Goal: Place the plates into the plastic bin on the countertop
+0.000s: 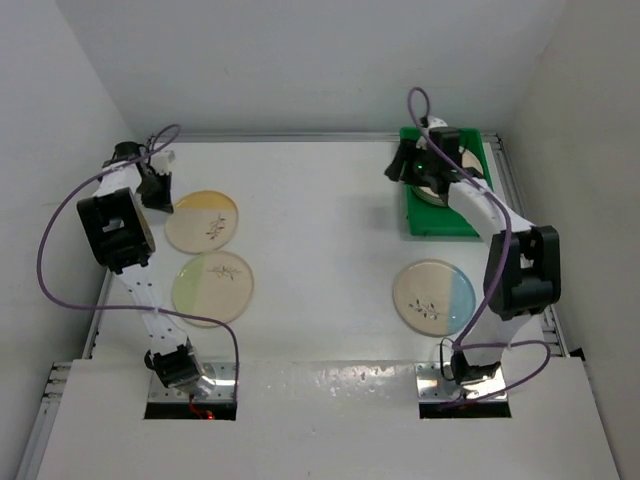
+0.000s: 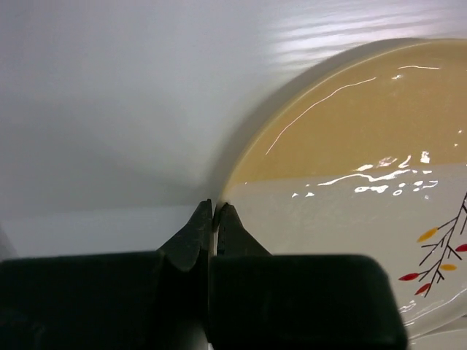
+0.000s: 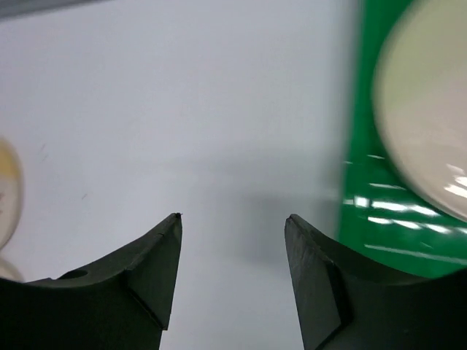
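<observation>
— Over by the left edge of the countertop, what is that arm doing?

— The left gripper is down at the far-left rim of the yellow-orange plate. From its wrist camera, the fingers are pressed almost together. The plate's rim runs right into the thin slit between them, one finger outside the plate and one inside. I'd call that pinched on the rim.

— And that plate sits flat?

— From above it looks flat on the white surface. Just nearer the arms lies the green-tinted plate, close beside it. I can't tell whether their edges touch.

— What about the right side?

— The green plastic bin sits in the far right corner, lengthwise front to back. The right gripper hangs over its left wall, towards the far end. Its jaws stand moderately apart with nothing between them. Through the gap, its own camera sees only bare white table, with the bin's wall just to the right.

— Anything in the bin?

— One cream plate in the bin, half hidden under the arm from above. It's blurred in the wrist view, so I can't make out its coloured segment.

— And the rest?

— The blue-segment plate lies on the countertop near the right arm's base, apart from the bin.
</observation>
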Controlling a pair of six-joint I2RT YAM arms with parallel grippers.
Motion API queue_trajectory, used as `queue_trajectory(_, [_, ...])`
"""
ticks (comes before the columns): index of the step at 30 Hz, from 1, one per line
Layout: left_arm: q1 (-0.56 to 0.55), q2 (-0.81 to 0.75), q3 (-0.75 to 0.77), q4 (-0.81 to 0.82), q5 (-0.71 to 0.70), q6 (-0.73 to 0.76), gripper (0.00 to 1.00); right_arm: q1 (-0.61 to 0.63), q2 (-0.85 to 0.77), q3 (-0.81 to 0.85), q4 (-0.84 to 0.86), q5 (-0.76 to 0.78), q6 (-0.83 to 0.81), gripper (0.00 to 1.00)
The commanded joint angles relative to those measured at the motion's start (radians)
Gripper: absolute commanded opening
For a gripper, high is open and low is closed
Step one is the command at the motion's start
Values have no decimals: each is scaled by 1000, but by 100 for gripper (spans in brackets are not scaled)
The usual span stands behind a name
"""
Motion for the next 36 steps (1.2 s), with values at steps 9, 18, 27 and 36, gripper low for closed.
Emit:
queue_trajectory(9, [-324,-109,23,-58,215,77,0,242,256,189,-37,-417,-95,60])
queue_trajectory(18, [-522,-157,-15,-58,261,155,0,236,443,277,-31,-495,-8,63])
queue_trajectory(27, [-599,-189,13,-58,296,178,0,224,592,249,110,-708,81,65])
queue_trajectory(36, [-608,-122,34,-38,306,148,0,230,586,104,347,-813,244,0])
